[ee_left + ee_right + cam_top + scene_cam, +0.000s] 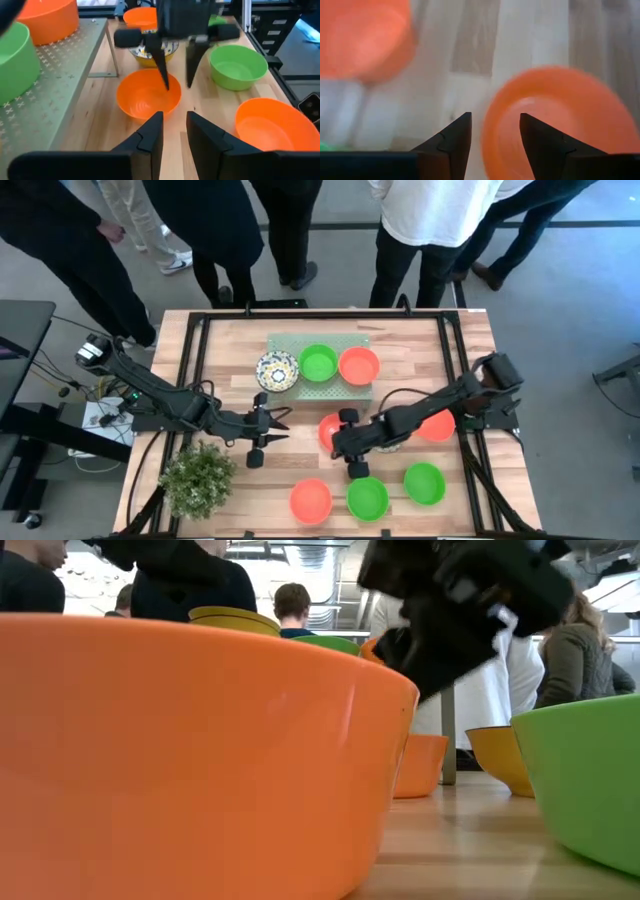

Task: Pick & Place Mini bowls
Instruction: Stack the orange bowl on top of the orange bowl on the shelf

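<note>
Your right tool (348,442), fingers parted and empty, sits right over the orange bowl (331,430)'s rim, way closer than your left tool (268,423).

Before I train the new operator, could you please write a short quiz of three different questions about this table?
1. True or false: the right claw hangs open above an orange bowl.
2. How many bowls sit on the perforated mat? A) two B) three C) five
3. Fill in: the left claw is open, beside the bushy ____.

Key: 1 true; 2 B, the floral bowl, green bowl and orange-red bowl; 3 plant.
</note>
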You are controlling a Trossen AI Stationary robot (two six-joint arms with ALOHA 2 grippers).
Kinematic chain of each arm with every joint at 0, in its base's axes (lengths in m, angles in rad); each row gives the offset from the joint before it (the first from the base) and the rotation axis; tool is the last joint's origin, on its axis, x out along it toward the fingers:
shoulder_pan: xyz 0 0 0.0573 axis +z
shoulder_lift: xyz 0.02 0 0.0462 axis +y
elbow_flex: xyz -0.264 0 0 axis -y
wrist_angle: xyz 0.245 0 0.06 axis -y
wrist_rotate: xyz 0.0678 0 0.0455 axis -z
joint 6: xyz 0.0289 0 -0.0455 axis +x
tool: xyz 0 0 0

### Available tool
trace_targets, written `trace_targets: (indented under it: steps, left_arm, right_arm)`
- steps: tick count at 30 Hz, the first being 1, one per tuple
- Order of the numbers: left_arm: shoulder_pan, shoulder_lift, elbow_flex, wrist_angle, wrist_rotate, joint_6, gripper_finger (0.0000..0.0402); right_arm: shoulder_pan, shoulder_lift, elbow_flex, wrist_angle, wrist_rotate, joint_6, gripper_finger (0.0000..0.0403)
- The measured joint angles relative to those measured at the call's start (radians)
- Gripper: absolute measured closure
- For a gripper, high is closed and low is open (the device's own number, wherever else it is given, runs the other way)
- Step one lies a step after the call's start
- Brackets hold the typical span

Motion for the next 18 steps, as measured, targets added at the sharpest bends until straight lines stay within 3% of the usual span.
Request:
trace_targets:
  steps: [10,18]
  left_arm:
    - [-0.006,-0.007,0.0,0.024,0.004,0.003,0.0316]
    - [-0.006,-0.007,0.0,0.025,0.004,0.003,0.0316]
  right_arm:
    - [-0.02,0.106,0.099,-0.133,0.001,0.01,0.0284]
    - [-0.025,0.107,0.098,-0.185,-0.007,-0.001,0.0386]
